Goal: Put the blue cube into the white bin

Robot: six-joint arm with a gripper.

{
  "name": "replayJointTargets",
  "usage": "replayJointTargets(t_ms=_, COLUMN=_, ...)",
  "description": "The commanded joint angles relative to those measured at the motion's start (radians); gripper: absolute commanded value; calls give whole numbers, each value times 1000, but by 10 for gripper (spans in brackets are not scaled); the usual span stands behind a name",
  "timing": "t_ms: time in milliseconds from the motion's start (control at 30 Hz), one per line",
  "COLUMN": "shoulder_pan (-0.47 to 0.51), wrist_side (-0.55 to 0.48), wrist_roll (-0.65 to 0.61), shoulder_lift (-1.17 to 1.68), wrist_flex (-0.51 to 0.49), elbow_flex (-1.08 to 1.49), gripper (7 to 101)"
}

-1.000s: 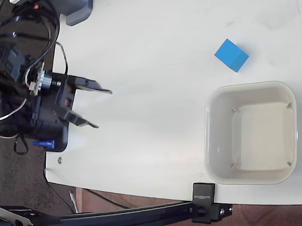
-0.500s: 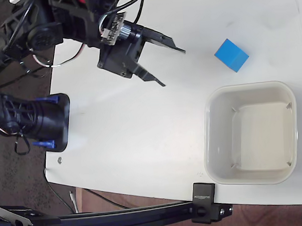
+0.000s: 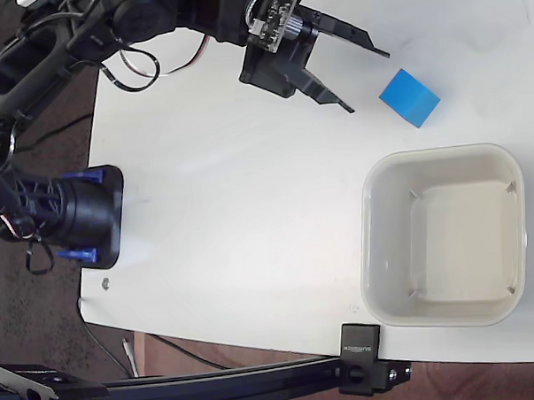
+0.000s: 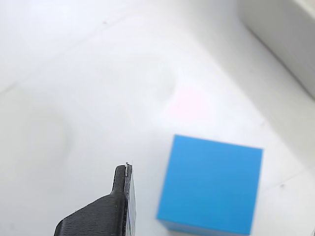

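Observation:
The blue cube (image 3: 409, 97) lies on the white table at the upper right of the fixed view, just above the white bin (image 3: 368, 240), whose inside holds nothing. My gripper (image 3: 370, 82) hovers open just left of the cube, its two black fingers pointing right toward it with nothing between them. In the wrist view the blue cube (image 4: 210, 185) fills the lower middle, one black finger (image 4: 116, 209) sits to its left, and the white bin's rim (image 4: 283, 29) crosses the top right corner.
The black robot base (image 3: 77, 217) with blue parts sits at the table's left edge, with cables above it. A black clamp (image 3: 363, 360) on a rail runs along the table's near edge below the bin.
The arm has swung from beside its base up and to the right across the table, bringing the open gripper close to the left of the cube. Cube and bin have not moved.

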Motion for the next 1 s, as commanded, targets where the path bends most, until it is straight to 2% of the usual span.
replayJointTargets(t_ms=33, shoulder_pan=-8, wrist_side=-9, wrist_roll=14, shoulder_lift=17, wrist_flex=-5, elbow_flex=-106, gripper=1000)
replayJointTargets(t_ms=233, shoulder_pan=11, wrist_side=-28, wrist_roll=57, shoulder_lift=-60, wrist_flex=67, elbow_flex=-225, gripper=997)
replayJointTargets(t_ms=433, shoulder_pan=15, wrist_side=6, wrist_roll=72, shoulder_lift=-133, wrist_flex=152, elbow_flex=-331, gripper=965)
replayJointTargets(t_ms=633, shoulder_pan=31, wrist_side=2, wrist_roll=67, shoulder_lift=-141, wrist_flex=147, elbow_flex=-331, gripper=944)
replayJointTargets(t_ms=1000, shoulder_pan=58, wrist_side=-17, wrist_roll=58, shoulder_lift=-166, wrist_flex=115, elbow_flex=-333, gripper=965)
